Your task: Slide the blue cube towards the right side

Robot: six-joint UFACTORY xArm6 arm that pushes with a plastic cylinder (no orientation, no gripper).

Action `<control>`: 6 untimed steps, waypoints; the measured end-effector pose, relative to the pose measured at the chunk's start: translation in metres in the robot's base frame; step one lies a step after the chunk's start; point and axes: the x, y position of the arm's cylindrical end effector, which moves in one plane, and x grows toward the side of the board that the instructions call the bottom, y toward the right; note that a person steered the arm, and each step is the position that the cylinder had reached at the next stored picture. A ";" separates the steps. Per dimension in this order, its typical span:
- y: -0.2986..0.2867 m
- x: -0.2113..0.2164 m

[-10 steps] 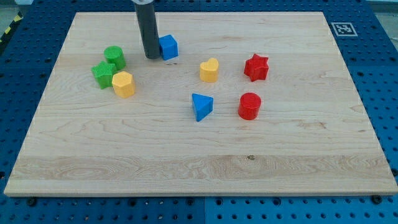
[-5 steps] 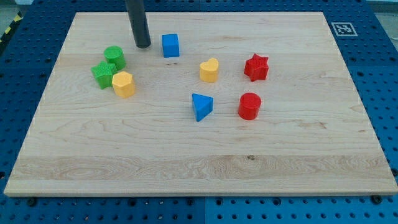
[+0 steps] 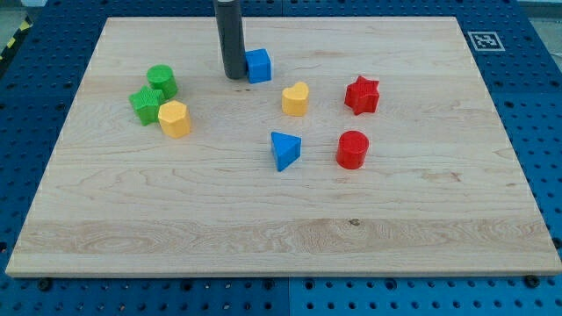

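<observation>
Blue is the colour of the block in question: the blue cube [image 3: 258, 65] sits in the upper middle of the wooden worktop [image 3: 263, 237], a little left of centre. My tip [image 3: 234, 75] stands on the cube's left side and appears to touch it, so the contact is on the correct face for a push to the view's right. There is no hand on this arm, only the dark rod, so nothing can be clenched or released; the rod can only press against the block.

I judge that the pushing step is in hand and the cube has much of the worktop to its right to cross. The next move calls for a straight slide of my tip to the view's right, kept in line with the cube's middle, because an off-centre push may turn the cube or let it slip away.

A yellow heart-shaped block [image 3: 296, 98] lies just below and right of the cube, and a red star [image 3: 361, 95] is further right, at about the same height as the heart. If the cube drifts downward, it could hit them. A level path or one slightly upward looks safer.

Well apart from the path are a blue triangle block [image 3: 284, 149], a red cylinder [image 3: 352, 149], a yellow hexagon block [image 3: 174, 118] and two green blocks [image 3: 153, 93] at the left.
</observation>
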 end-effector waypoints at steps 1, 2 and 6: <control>0.010 0.000; 0.026 0.000; 0.069 -0.011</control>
